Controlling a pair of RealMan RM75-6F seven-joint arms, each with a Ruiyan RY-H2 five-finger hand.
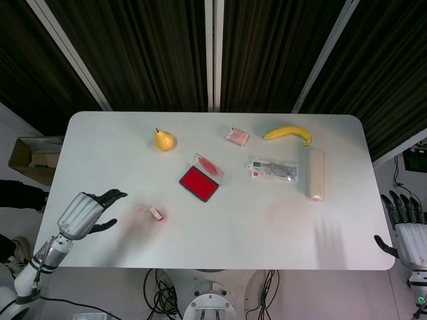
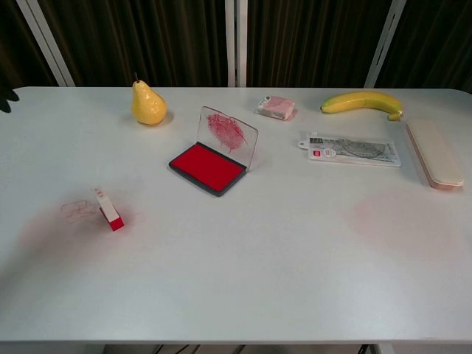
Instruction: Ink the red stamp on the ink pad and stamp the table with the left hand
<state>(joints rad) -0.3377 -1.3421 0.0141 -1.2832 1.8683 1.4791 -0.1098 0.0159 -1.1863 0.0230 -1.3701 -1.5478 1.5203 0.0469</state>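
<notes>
A small red stamp [image 2: 109, 209] lies on its side at the near left of the white table [image 2: 280, 251], its long axis running diagonally: the red end points toward the near right, the pale whitish end toward the far left. It is short and blocky, with a white body and a bright red tip. It rests at the right edge of a faint scribble of red ink marks [image 2: 77, 210] on the tabletop, and nothing grips it.

The ink pad [image 2: 207, 167] sits open toward the centre of the table, well apart from the stamp and farther back to its right, its red pad bared and its clear, ink-smeared lid [image 2: 228, 135] standing upright behind it.

In the head view, the left hand [image 1: 85, 212] hovers over the table's near left edge, left of the stamp and not touching it, its dark fingers [image 1: 110, 196] loosely apart, reaching toward the stamp and holding nothing. The right hand [image 1: 405, 232] hangs off the table's right edge, fingers spread and empty.

Along the far side lie a pear [image 2: 147, 104], a small pink packet [image 2: 276, 107], a banana [image 2: 361, 102], a flat clear packet [image 2: 352, 150] and a long beige case [image 2: 435, 152] at the right edge
</notes>
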